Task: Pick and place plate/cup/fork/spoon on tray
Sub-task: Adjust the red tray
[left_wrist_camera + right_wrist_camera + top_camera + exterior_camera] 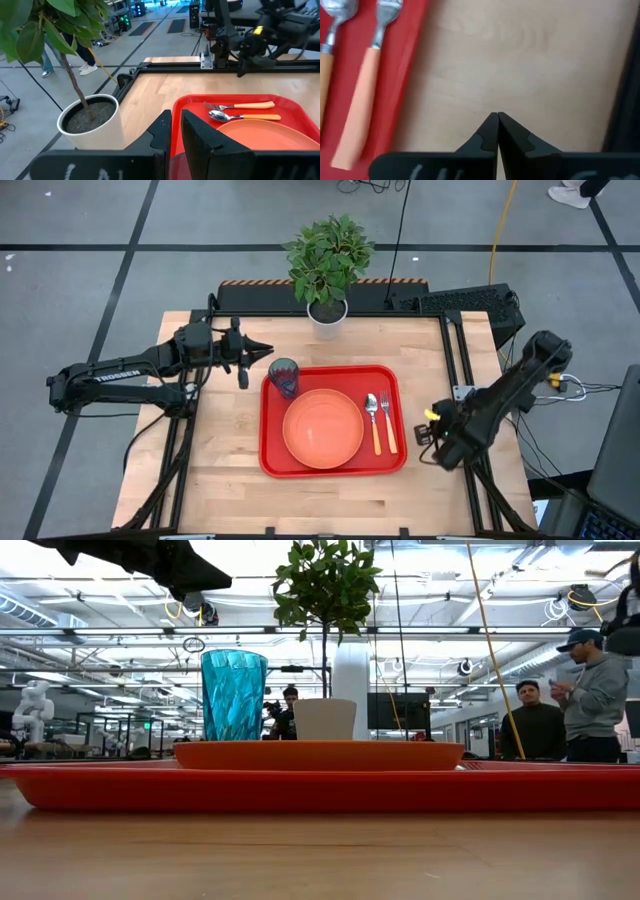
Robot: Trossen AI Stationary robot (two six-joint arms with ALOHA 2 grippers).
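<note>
The red tray (333, 467) lies mid-table. On it rest the orange plate (322, 428), the teal cup (284, 376) upright at its far left corner, and the spoon (373, 420) and fork (387, 420) side by side along its right part. My left gripper (268, 348) hovers above the table just beyond the cup's far left, fingers almost together with only a narrow slit and holding nothing. My right gripper (428, 430) is shut and empty, low over the bare wood (520, 60) right of the tray. The low view shows the cup (233, 695), plate (320, 755) and tray (320, 788).
A white pot with a green plant (327, 315) stands at the table's far edge, just beyond the tray and close to my left gripper; it also shows in the left wrist view (92, 120). Bare wood lies left, right and near of the tray. People stand in the room behind (590, 690).
</note>
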